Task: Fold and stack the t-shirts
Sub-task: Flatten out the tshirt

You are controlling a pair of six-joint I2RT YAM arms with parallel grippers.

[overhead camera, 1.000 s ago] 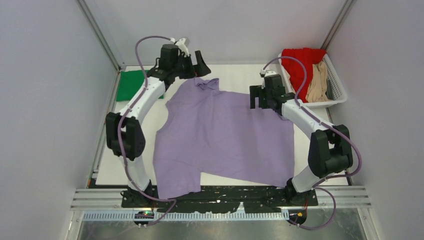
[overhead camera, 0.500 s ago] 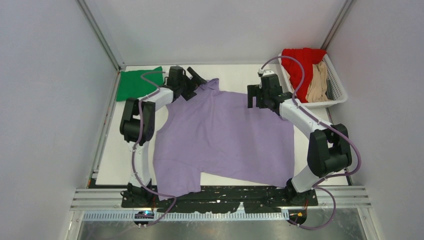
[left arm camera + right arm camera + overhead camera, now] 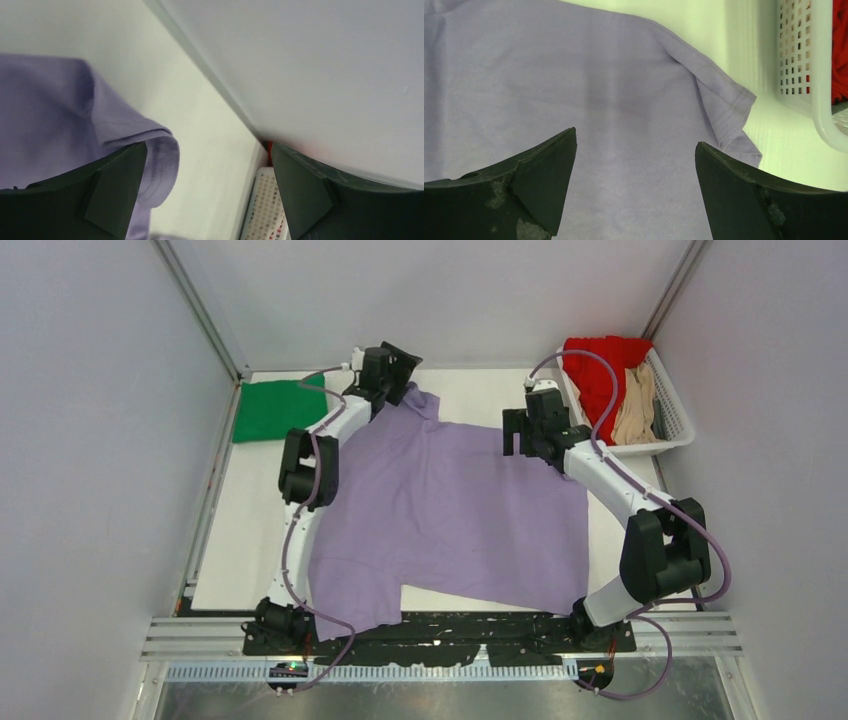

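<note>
Left gripper [image 3: 209, 148] spread wide and empty, over the lavender t-shirt [image 3: 450, 510] at its 11 o'clock corner. Right gripper [image 3: 635, 139] likewise spread, above the sleeve at 1 o'clock. The shirt lies flat, centre. Green t-shirt [image 3: 272, 410] at 10 o'clock, well apart from the rest. Red t-shirt [image 3: 600, 358] and tan t-shirt [image 3: 635, 405] in the white basket [image 3: 682, 425] at 2 o'clock

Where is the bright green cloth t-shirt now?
In the top view, the bright green cloth t-shirt lies at the far left corner of the white table, left of the left gripper.
</note>
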